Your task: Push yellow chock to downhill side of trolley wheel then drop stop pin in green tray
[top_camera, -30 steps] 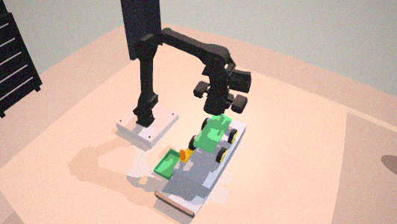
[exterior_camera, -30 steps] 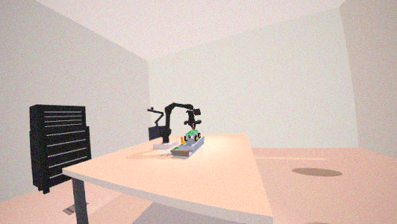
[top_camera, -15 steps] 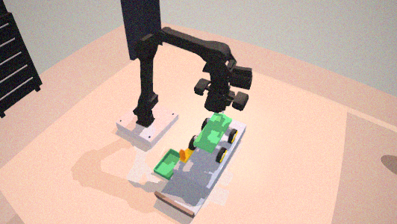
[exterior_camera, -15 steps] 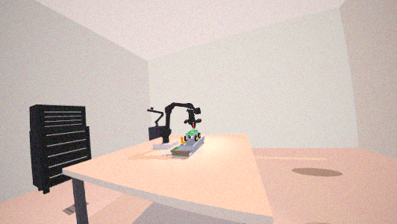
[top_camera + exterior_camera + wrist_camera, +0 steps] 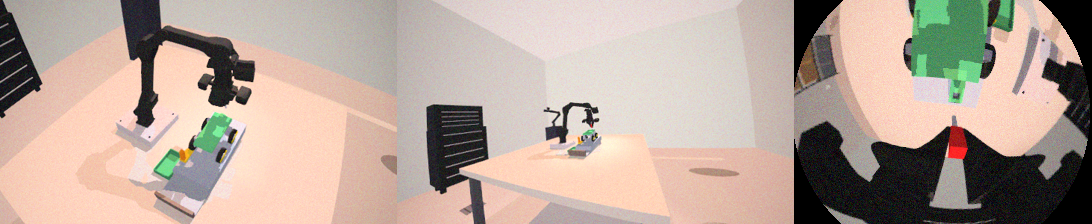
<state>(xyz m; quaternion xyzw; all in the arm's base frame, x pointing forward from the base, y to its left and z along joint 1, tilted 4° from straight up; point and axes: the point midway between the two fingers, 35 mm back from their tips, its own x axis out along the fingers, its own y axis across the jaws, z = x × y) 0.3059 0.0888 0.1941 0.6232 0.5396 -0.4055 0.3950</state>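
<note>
My gripper (image 5: 224, 106) (image 5: 591, 124) (image 5: 955, 134) is shut on the red-headed stop pin (image 5: 591, 126) (image 5: 957, 146), above the ramp's uphill end. The pin's grey shank points away from the fingers, clear of the green bracket (image 5: 955, 94) behind the trolley. The green trolley (image 5: 212, 135) (image 5: 949, 42) stands on the grey ramp (image 5: 198, 175). The yellow chock (image 5: 187, 154) with its orange handle (image 5: 182, 154) is at the downhill side of the trolley's lower left wheel (image 5: 192, 142); contact cannot be made out. The green tray (image 5: 166, 165) beside the ramp looks empty.
The arm's white base plate (image 5: 164, 127) lies left of the ramp. A brown end strip (image 5: 174, 204) crosses the ramp's downhill end. A black drawer cabinet (image 5: 16, 63) (image 5: 458, 145) and a dark panel (image 5: 141, 26) stand farther off.
</note>
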